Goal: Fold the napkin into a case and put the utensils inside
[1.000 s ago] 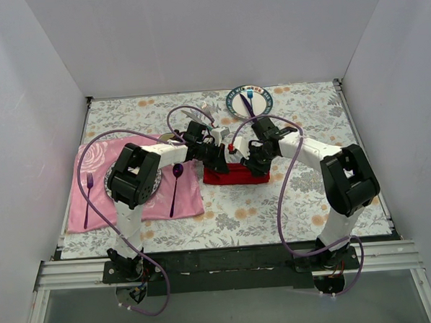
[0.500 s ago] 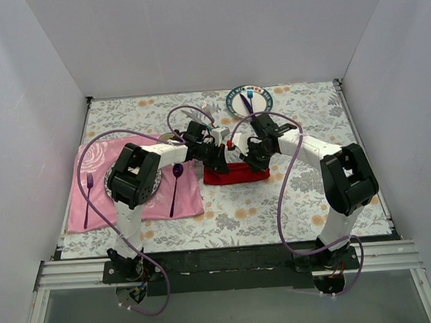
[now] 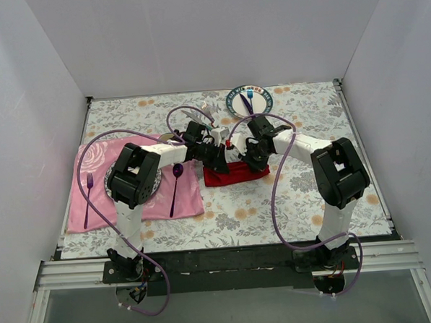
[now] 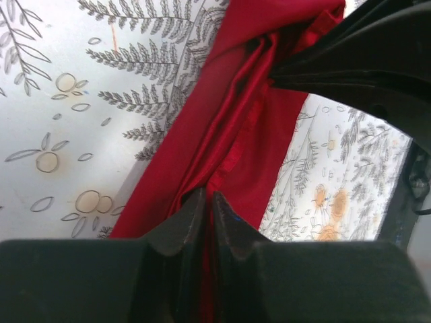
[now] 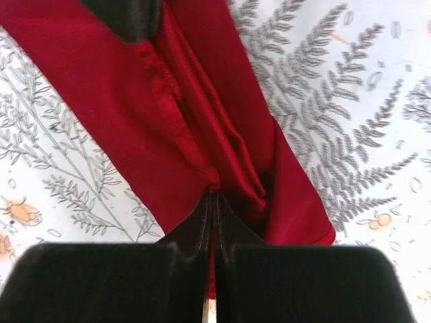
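My left gripper point(image 4: 207, 200) is pinched tight on a fold of the plain bright red cloth napkin point(image 3: 234, 174), jaws almost touching. My right gripper point(image 5: 212, 200) is clamped shut on the same cloth from the opposite end. The napkin lies bunched mid-table on the floral tablecloth point(image 3: 240, 212), just beside the pink placemat point(image 3: 191, 201), between my wrists.

napkin point(image 5: 202, 101): red cloth, soft sheen; table cover point(image 5: 350, 101): smooth floral print; right gripper point(image 5: 210, 198): matt black
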{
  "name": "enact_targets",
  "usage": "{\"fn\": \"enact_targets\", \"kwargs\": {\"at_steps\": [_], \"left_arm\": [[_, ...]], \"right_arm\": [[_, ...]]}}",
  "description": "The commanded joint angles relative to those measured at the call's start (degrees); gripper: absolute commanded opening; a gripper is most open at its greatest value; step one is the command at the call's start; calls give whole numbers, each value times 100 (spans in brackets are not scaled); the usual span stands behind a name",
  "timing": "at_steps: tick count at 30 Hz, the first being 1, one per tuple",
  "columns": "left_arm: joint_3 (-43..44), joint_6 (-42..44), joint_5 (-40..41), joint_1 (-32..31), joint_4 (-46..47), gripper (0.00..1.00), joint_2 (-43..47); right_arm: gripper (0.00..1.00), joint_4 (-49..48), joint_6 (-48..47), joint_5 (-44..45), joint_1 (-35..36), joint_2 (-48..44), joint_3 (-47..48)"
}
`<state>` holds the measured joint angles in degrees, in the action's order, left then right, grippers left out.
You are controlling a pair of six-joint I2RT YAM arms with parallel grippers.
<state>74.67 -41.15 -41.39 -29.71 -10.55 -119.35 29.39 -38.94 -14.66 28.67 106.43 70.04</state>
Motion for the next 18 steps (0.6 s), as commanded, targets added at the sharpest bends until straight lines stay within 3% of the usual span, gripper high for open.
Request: {"fn": "enact_targets", "kwargs": {"at_steps": [1, 5, 12, 18], "left_arm": [[-181, -156, -141, 115, -80, 16, 219], [-286, -648, -370, 299, 254, 33, 543], [-59, -851, -353, 405, 456, 34, 764], [407, -737, -1, 396, 256, 40, 290]], "right_arm": [[1, -302, 237, 165, 60, 106, 124], [1, -451, 229, 191, 51, 36, -78], [1, -495, 185, 174, 60, 0, -193], [1, -504, 194, 130, 51, -9, -192]]}}
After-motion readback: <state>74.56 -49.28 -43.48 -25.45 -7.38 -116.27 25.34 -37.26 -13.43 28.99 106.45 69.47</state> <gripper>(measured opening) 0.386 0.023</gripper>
